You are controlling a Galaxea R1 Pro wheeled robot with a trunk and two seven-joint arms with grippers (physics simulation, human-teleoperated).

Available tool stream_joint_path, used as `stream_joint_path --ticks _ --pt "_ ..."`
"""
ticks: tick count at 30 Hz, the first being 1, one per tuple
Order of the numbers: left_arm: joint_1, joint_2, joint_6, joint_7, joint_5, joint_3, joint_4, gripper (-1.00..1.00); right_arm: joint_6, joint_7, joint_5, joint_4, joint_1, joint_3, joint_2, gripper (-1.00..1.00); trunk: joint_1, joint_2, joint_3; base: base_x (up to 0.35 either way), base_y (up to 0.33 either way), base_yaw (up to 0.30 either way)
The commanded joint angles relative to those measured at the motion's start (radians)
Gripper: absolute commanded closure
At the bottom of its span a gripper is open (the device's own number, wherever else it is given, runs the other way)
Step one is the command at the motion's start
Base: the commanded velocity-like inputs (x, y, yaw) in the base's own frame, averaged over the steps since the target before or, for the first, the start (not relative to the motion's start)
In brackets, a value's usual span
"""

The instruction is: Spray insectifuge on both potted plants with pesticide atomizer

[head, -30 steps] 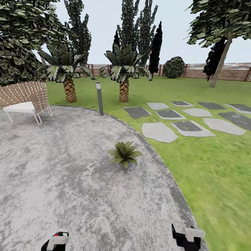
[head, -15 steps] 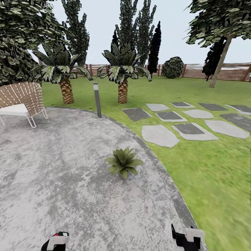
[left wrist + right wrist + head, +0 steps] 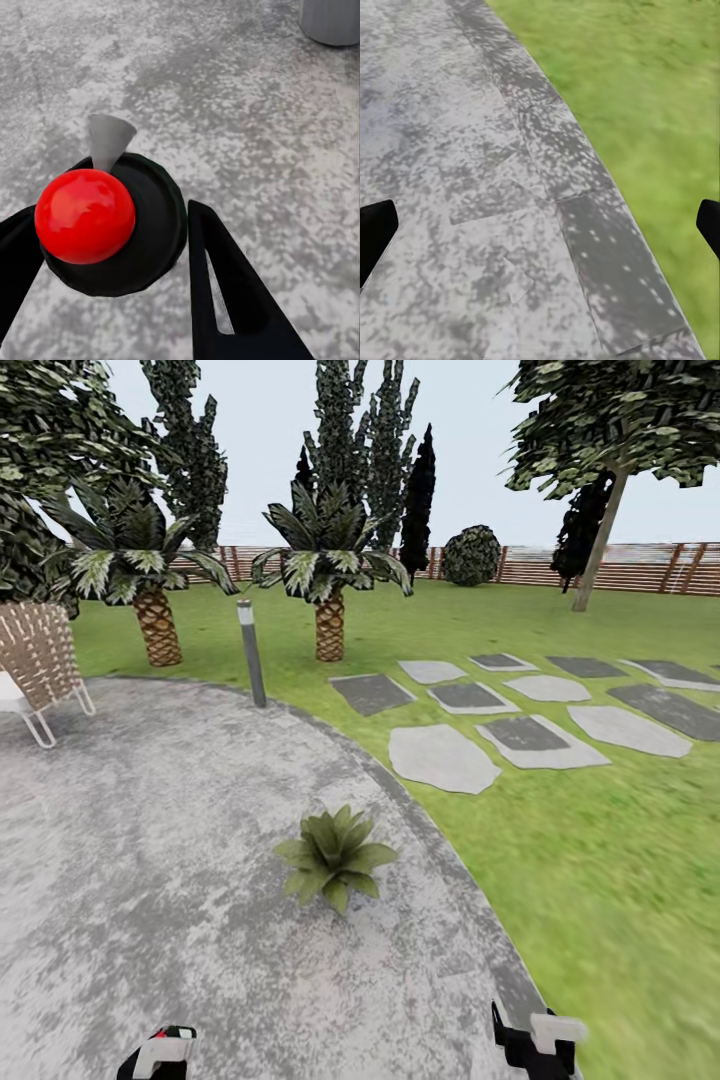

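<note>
- Since the earlier head frames the whole view has swung: the wicker chair (image 3: 35, 660) has slid to the left edge, and the potted plant (image 3: 334, 853) now sits lower and more to the left, near the frame's middle. That is the camera turning, not the things moving.
- One potted plant, a green rosette, stands on the grey paved patio (image 3: 150, 840), close to the patio's curved edge.
- Beyond it, in the upper half of the head frame, a grey bollard lamp (image 3: 250, 652) rises at the patio's rim, between two palms (image 3: 328, 575); stepping stones (image 3: 442, 756) lie on the lawn (image 3: 600, 860) at right, and a brown slatted fence (image 3: 640, 568) runs along the back.
- The left claw (image 3: 160, 1057) shows at the lower left edge of the head frame. In the left wrist frame its dark fingers (image 3: 225, 292) sit clamped either side of the pesticide atomizer (image 3: 112, 217), seen from above with its red ball top and pale nozzle.
- The right claw (image 3: 535, 1042) shows at the lower right edge of the head frame. In the right wrist frame its fingertips (image 3: 375, 232) stand wide apart at opposite edges, holding nothing, above the patio's border and grass.
</note>
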Motion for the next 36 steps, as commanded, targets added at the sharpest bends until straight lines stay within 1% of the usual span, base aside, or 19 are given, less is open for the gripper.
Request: stream_joint_path --ticks 1,6,8,11,17,20,22,23,25,26,27,28,30,31,32,33,34,36 --pt "-0.001 0.000 -0.002 -0.009 -0.001 0.009 0.002 1.00 -0.003 0.001 -0.002 0.001 -0.001 -0.001 0.000 -1.00 0.000 0.000 -0.001 0.338 0.000 -0.008" --pt "-0.001 -0.008 -0.004 -0.011 -0.007 0.004 0.003 1.00 -0.002 0.001 -0.001 0.002 -0.001 -0.002 -0.005 -1.00 0.000 0.000 -0.001 0.282 0.003 -0.003" --pt "0.000 -0.006 -0.004 -0.011 -0.007 0.005 0.001 1.00 0.000 0.001 0.000 0.019 -0.001 -0.002 -0.006 -1.00 0.000 0.000 -0.001 0.163 0.050 0.000" --pt "0.001 -0.004 -0.004 -0.011 -0.009 0.005 0.000 1.00 0.000 0.001 -0.001 0.066 -0.001 0.001 -0.003 -1.00 0.000 0.000 -0.001 0.044 0.019 0.000" --pt "0.001 -0.001 -0.003 -0.012 -0.010 0.005 -0.001 1.00 0.000 0.003 -0.001 0.073 -0.001 0.001 0.001 -1.00 0.000 0.000 -0.001 0.005 0.002 0.000" --pt "0.001 -0.002 -0.001 -0.020 -0.012 -0.003 -0.006 1.00 0.000 0.005 0.000 0.073 -0.001 0.002 0.001 -1.00 0.000 0.000 -0.001 0.000 0.000 0.000" --pt "0.000 -0.003 0.001 -0.024 -0.022 -0.011 -0.008 1.00 0.000 0.006 0.001 0.073 -0.001 0.004 0.001 -1.00 0.000 0.000 -0.001 0.000 0.000 0.000" --pt "-0.003 -0.003 0.002 -0.026 -0.034 -0.020 -0.009 1.00 0.000 0.007 0.001 0.072 -0.001 0.007 -0.001 -1.00 0.000 0.000 -0.001 0.000 0.000 0.000" --pt "-0.009 -0.002 0.004 -0.027 -0.073 -0.047 -0.010 1.00 0.000 0.008 0.007 0.068 -0.001 0.026 -0.004 -1.00 0.000 0.000 -0.001 0.000 0.000 0.000" --pt "-0.010 -0.001 0.005 -0.028 -0.097 -0.064 -0.010 1.00 0.000 0.008 0.018 0.059 -0.001 0.043 -0.006 -1.00 0.000 0.000 -0.001 0.000 0.000 0.000" --pt "-0.012 0.000 0.007 -0.030 -0.139 -0.090 -0.011 1.00 0.000 0.009 0.049 0.034 -0.001 0.078 -0.007 -1.00 0.000 0.000 -0.001 0.000 0.000 0.000" --pt "-0.013 0.000 0.008 -0.032 -0.155 -0.099 -0.011 1.00 0.000 0.009 0.063 0.023 -0.001 0.092 -0.007 -1.00 0.000 0.000 -0.001 0.000 0.000 0.000" --pt "-0.024 0.000 0.016 -0.059 -0.229 -0.133 -0.012 1.00 0.001 0.009 0.136 -0.021 -0.001 0.149 -0.009 -1.00 0.000 0.000 -0.001 0.000 0.000 0.000" --pt "-0.040 0.000 0.025 -0.082 -0.270 -0.146 -0.012 1.00 0.001 0.009 0.180 -0.044 -0.001 0.172 -0.009 -1.00 0.000 0.000 -0.001 0.000 0.000 0.000" --pt "-0.062 0.000 0.041 -0.114 -0.312 -0.155 -0.012 1.00 0.004 0.009 0.228 -0.065 -0.001 0.189 -0.009 -1.00 0.000 0.000 -0.001 0.000 0.000 0.000" --pt "-0.073 0.000 0.053 -0.133 -0.333 -0.158 -0.012 1.00 0.005 0.009 0.253 -0.076 -0.001 0.195 -0.009 -1.00 0.000 0.000 -0.001 0.000 0.000 0.000" --pt "-0.095 0.000 0.080 -0.180 -0.373 -0.162 -0.012 1.00 0.010 0.009 0.305 -0.096 -0.002 0.204 -0.009 -1.00 0.000 0.000 -0.001 0.000 0.000 0.000" --pt "-0.140 -0.002 0.144 -0.304 -0.438 -0.166 -0.013 1.00 0.029 0.010 0.409 -0.132 -0.002 0.213 -0.009 -1.00 0.000 0.000 -0.001 0.000 0.000 0.000"
